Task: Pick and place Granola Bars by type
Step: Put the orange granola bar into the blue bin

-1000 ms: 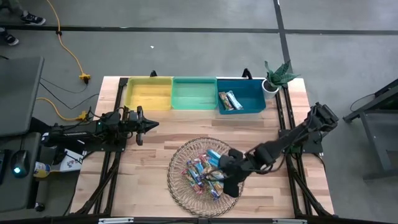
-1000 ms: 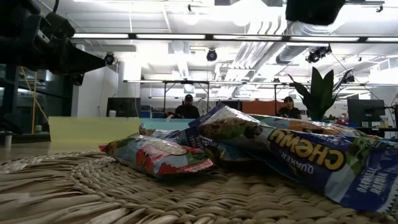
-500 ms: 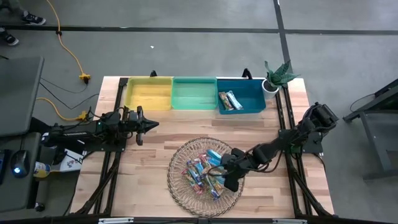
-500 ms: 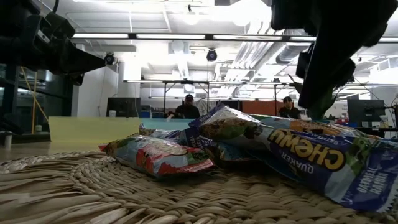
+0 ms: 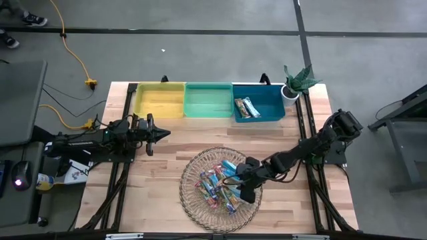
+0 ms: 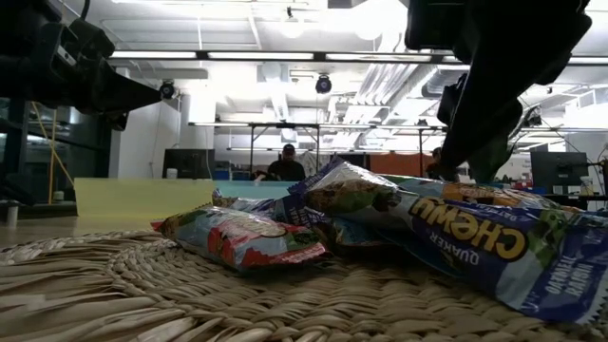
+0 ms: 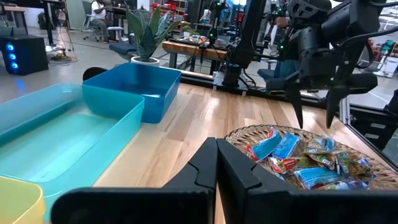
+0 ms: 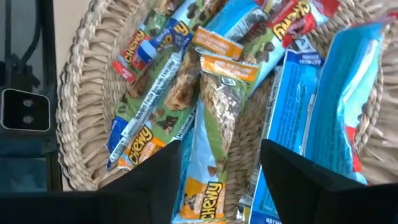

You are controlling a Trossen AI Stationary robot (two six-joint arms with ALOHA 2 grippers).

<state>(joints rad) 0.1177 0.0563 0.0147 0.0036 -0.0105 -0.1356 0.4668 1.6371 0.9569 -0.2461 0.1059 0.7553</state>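
From above, the granola bars (image 5: 215,184) lie piled in a round woven basket (image 5: 193,203) on the wooden tabletop (image 5: 173,143). The right end effector (image 5: 244,189) hangs over the basket's right side, fingers apart and empty. The left end effector (image 5: 162,133) waits near the yellow bin (image 5: 160,100), pinched closed. Two more bars (image 5: 248,107) rest in the blue bin (image 5: 272,105), beside the green bin (image 5: 208,100).

At tabletop level, the bars (image 6: 361,223) fill the foreground, the right end effector (image 6: 475,157) just above them.

From the left wrist, the closed fingers (image 7: 214,168) point toward the basket (image 7: 245,134).

From the right wrist, spread fingers (image 8: 155,180) straddle an orange-and-green wrapped bar (image 8: 214,124).
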